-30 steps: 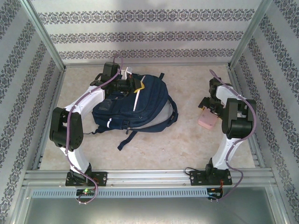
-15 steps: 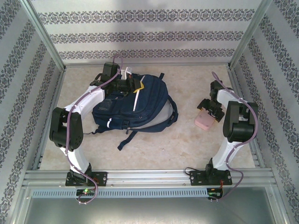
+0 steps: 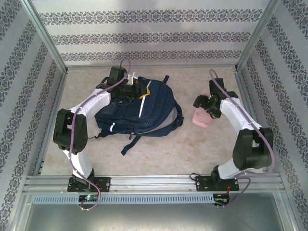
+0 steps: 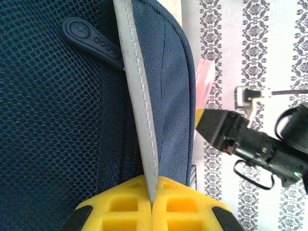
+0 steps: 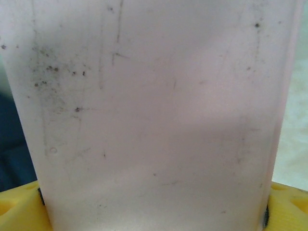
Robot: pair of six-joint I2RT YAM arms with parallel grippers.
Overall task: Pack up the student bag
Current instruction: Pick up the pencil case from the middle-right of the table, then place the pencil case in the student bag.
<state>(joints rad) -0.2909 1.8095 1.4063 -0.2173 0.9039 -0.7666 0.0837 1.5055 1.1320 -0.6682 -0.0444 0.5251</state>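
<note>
1. The student bag (image 3: pixel 144 108) lies on the table (image 3: pixel 192 144), left of centre, with its straps trailing toward the near edge.
2. The left gripper (image 4: pixel 151 202) has its jaws pinched tight on a grey-white strip (image 4: pixel 137 96) of the bag's edge at the far end, beside a dark zip pull (image 4: pixel 91 41). This is probably to lift that edge and hold the mouth of the bag open and steady.
3. The right gripper (image 3: pixel 202 110) has its jaws spread wide around a pale pink case (image 3: pixel 199 119). A yellow pad sits at each side of the case in the right wrist view, so the case is gripped across its width.
4. The case hangs just right of the bag, apart from it. It is most likely an item meant to go inside, held ready near the opening.
5. The task looks to be at an early stage, as the case is not yet in the bag.
6. Count: one bag, one pink case, one zip pull in view and two grippers, each holding one thing.
</note>
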